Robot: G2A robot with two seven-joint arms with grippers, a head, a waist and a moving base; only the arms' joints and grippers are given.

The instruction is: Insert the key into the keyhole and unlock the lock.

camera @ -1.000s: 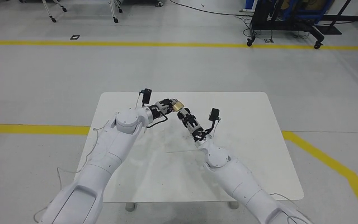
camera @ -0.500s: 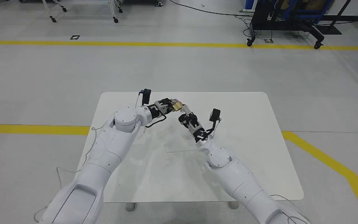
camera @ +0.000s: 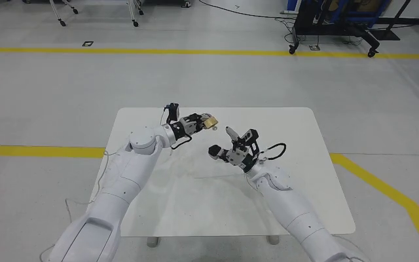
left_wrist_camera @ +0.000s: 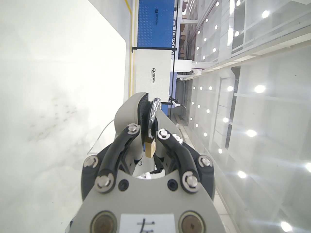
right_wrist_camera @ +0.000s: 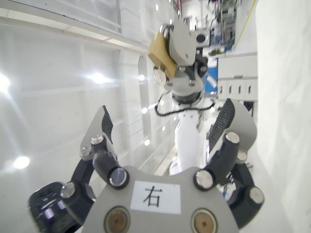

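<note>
White tabletop (camera: pixel 308 150) with rounded corners sits in the middle of the top view, on a pale grey floor crossed by yellow lines.

A brass lock (camera: pixel 209 122) is held in the air over the far part of the tabletop, at about 11 o'clock from its centre. The left gripper (camera: pixel 200 122) meets it from the lock's 9 o'clock side. Its fingers (left_wrist_camera: pixel 132 112) are pressed in on the lock, pinching it.

In the left wrist view the silver shackle curves out at the fingertips. A small patch of brass body shows deeper in, towards the palm, and the fingers hide the rest of the lock.

In the right wrist view the brass body lies along one grey finger of the left gripper, with the shackle at the fingertip end. A round silver disc (right_wrist_camera: pixel 160 78) touches the opposite end of the body. Whether this disc is the key's head cannot be told, and the keyhole itself cannot be made out.

The right gripper (camera: pixel 220 141) is at about 5 o'clock from the lock, near it but apart. Its fingers (right_wrist_camera: pixel 218 122) are spread wide, ribbed black pads facing each other, with nothing held between them.

At 1 o'clock, far across the floor, stands a dark wheeled rack (camera: pixel 334 26), cut off by the picture's edge.
</note>
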